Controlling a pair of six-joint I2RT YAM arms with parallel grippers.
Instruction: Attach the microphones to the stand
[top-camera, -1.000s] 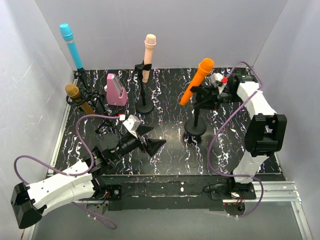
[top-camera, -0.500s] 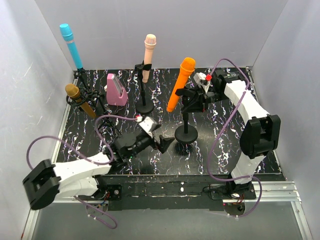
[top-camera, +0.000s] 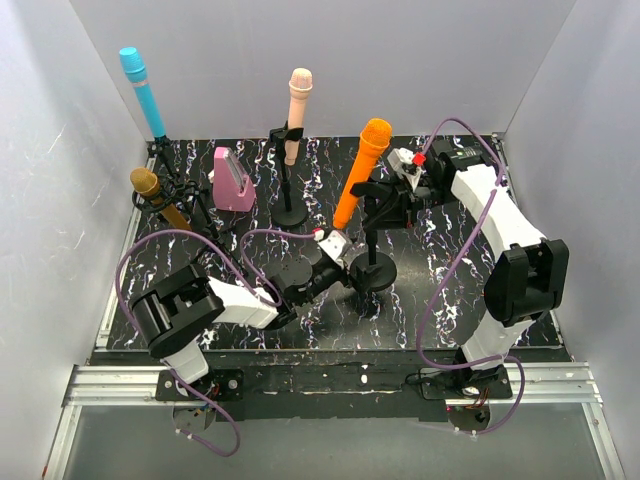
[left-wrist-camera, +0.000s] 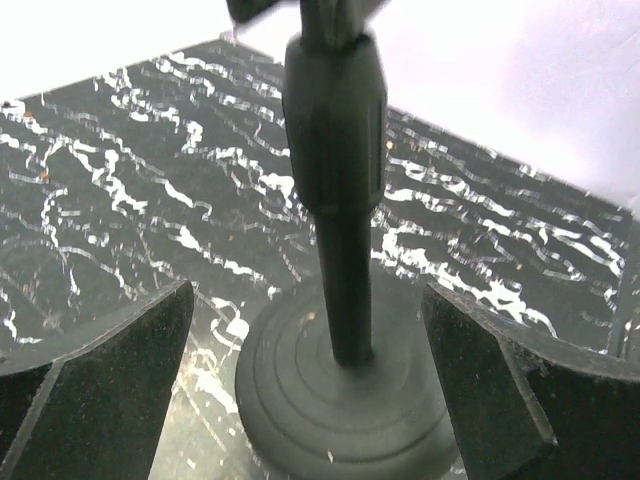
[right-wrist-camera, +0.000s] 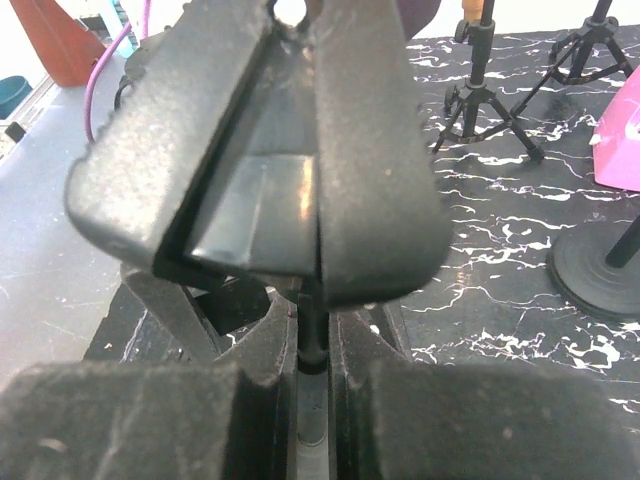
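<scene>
The orange microphone (top-camera: 362, 172) sits tilted in the clip of a black stand (top-camera: 372, 272) with a round base, mid-table. My right gripper (top-camera: 397, 194) is shut on that stand's thin upper stem (right-wrist-camera: 312, 335), just under the clip (right-wrist-camera: 250, 150). My left gripper (top-camera: 347, 272) hovers over the table, open. Its fingers (left-wrist-camera: 100, 385) flank the pole (left-wrist-camera: 338, 180) without touching. Each on its own stand are the cyan microphone (top-camera: 142, 92), the gold microphone (top-camera: 157, 197) and the peach microphone (top-camera: 297, 112).
A pink wedge block (top-camera: 233, 180) stands at the back left, near the peach microphone's round base (top-camera: 290, 215). Tripod stand legs (right-wrist-camera: 490, 105) spread at the left. White walls close in three sides. Purple cables loop over both arms.
The right gripper has drawn the stand with the orange microphone left and nearer. The left arm has swung right, and its open fingers now sit on either side of the stand's pole.
</scene>
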